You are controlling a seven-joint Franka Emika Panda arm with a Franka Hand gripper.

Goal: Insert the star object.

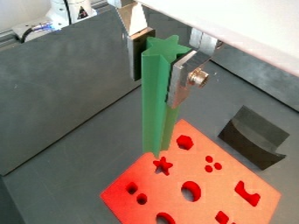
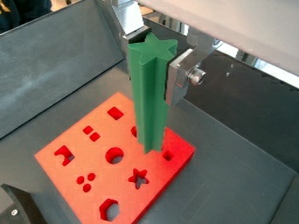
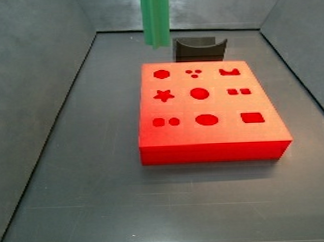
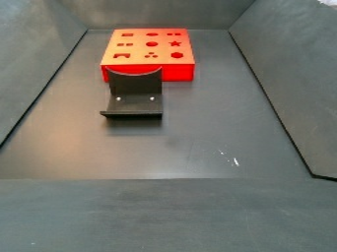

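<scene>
My gripper (image 1: 158, 70) is shut on the star object (image 1: 156, 96), a long green ridged peg that hangs upright between the silver fingers (image 1: 179, 87). It shows in both wrist views, the gripper (image 2: 156, 63) gripping the peg (image 2: 149, 96) near its top. The peg's lower end hovers above the red block (image 1: 216, 206), close to the star-shaped hole (image 1: 163, 164), also seen in a wrist view (image 2: 139, 178). In a side view only the peg's lower part (image 3: 154, 18) shows, clearly above the block (image 3: 213, 136) and its star hole (image 3: 163, 95); the gripper is out of frame there.
A dark grey curved piece (image 3: 197, 46) stands beside the red block (image 4: 149, 67) on the dark floor, also in a side view (image 4: 133, 98) and a wrist view (image 1: 254, 136). Grey walls (image 3: 69, 76) enclose the workspace.
</scene>
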